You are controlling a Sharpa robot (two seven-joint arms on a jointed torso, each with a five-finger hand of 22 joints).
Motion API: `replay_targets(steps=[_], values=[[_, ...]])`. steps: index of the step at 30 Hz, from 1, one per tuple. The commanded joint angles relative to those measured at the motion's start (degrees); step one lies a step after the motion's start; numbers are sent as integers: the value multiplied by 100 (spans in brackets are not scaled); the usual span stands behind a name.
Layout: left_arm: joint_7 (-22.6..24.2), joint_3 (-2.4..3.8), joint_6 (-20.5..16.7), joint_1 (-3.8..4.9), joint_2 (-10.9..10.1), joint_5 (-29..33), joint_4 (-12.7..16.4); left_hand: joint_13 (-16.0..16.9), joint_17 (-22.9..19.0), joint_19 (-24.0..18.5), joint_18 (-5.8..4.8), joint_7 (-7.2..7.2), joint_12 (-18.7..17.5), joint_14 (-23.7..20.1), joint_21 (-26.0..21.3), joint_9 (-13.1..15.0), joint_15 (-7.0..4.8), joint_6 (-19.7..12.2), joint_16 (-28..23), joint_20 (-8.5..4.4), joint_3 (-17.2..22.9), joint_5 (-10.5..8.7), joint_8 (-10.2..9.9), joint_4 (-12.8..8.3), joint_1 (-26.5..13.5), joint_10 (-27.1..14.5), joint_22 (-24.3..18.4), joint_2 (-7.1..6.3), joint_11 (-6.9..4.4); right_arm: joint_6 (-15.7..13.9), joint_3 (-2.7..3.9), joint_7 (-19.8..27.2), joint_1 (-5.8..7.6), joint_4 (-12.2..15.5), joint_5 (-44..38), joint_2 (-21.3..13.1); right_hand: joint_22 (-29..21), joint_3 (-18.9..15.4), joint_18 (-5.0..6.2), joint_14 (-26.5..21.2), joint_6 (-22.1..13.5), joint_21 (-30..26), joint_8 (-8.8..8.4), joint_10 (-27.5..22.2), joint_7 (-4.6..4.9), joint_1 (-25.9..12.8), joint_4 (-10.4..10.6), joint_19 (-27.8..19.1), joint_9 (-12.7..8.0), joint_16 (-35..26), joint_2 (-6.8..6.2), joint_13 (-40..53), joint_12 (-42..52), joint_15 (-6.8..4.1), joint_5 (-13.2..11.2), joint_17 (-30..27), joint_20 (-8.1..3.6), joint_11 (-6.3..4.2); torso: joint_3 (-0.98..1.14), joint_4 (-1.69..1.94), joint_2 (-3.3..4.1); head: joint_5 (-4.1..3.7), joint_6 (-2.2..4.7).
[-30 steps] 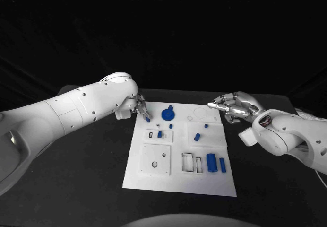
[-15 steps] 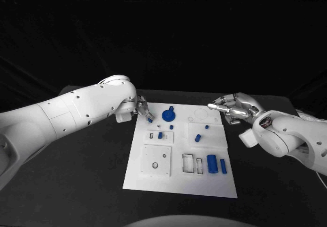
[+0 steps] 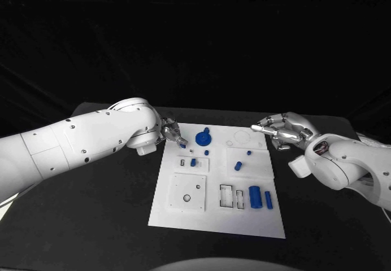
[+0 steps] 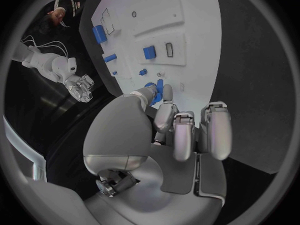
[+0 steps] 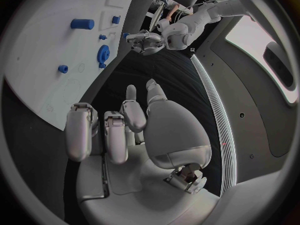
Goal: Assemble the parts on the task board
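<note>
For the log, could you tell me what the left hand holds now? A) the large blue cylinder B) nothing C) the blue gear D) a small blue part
D: the left hand pinches a small blue part in its fingertips, over the task board's far left corner.

Head overhead, wrists close, sharing task board (image 3: 218,217)

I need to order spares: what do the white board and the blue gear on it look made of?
White flat task board: probably matte plastic, even white with crisp cut-out recesses. Round blue toothed gear: likely moulded or printed plastic, uniform dull blue with no metallic glint.
</note>
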Motion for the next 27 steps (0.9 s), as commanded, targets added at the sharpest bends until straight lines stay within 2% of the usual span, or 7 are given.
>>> replay_targets(steps=[1,4,7,14,19,27], values=[[106,-7,-372,-65,-103,-229,193,6,1509,400,-13,-28,19,591,22,1,2,36,17,0,820,30,25,-784,21,30,906,-61,-4,76,0,51,-4,14,3,-3,-5,-26,26,598,46,-25,-38,554,8,1,-6,-57,7,23,52,1957,1983,22,3,1507,-2,-83,-2,1,1,9,-5],[91,-9,-440,-138,-224,-320,372,10,1509,403,-15,-29,23,591,30,1,1,43,17,-1,838,32,27,-790,14,36,915,-73,-5,77,0,53,-4,14,4,-6,-5,-26,26,598,46,-25,-38,554,8,1,-6,-57,7,23,52,1957,1983,22,3,1507,-2,-83,-10,2,5,15,-18],[78,-11,-486,-212,-310,-379,505,13,1509,404,-16,-29,25,591,33,1,1,46,17,-1,847,33,28,-793,10,39,918,-78,-5,77,0,54,-4,14,4,-4,-5,-26,26,598,46,-25,-38,554,8,1,-6,-57,7,23,52,1957,1983,22,3,1507,-2,-83,-5,-7,5,37,-25],[60,-24,-500,-340,-360,-454,657,13,1509,404,-16,-29,25,591,33,1,1,46,17,-1,847,33,28,-793,10,39,918,-78,-5,79,0,62,-5,1,4,10,-5,-26,26,598,46,-25,-38,554,8,1,-6,-57,7,23,52,1957,1983,22,3,1507,-2,-83,-12,-17,13,53,-34],[37,-39,-447,-393,-362,-484,701,16,1509,404,-16,-30,28,591,33,0,0,52,17,-2,865,34,30,-799,3,45,919,-88,-6,79,0,66,-5,-6,4,16,-5,-26,26,598,46,-25,-38,554,8,1,-6,-57,7,23,52,1957,1983,22,3,1507,-2,-83,-8,-18,12,47,-47],[-31,-46,-293,-419,-371,-532,731,18,1509,405,-16,-31,30,591,33,0,-1,56,17,-2,876,34,31,-803,-1,49,920,-93,-7,80,0,71,-5,-6,5,16,-5,-26,26,598,46,-25,-38,554,8,1,-6,-57,7,23,52,1957,1983,22,3,1507,-2,-83,-5,-18,14,46,-61]])
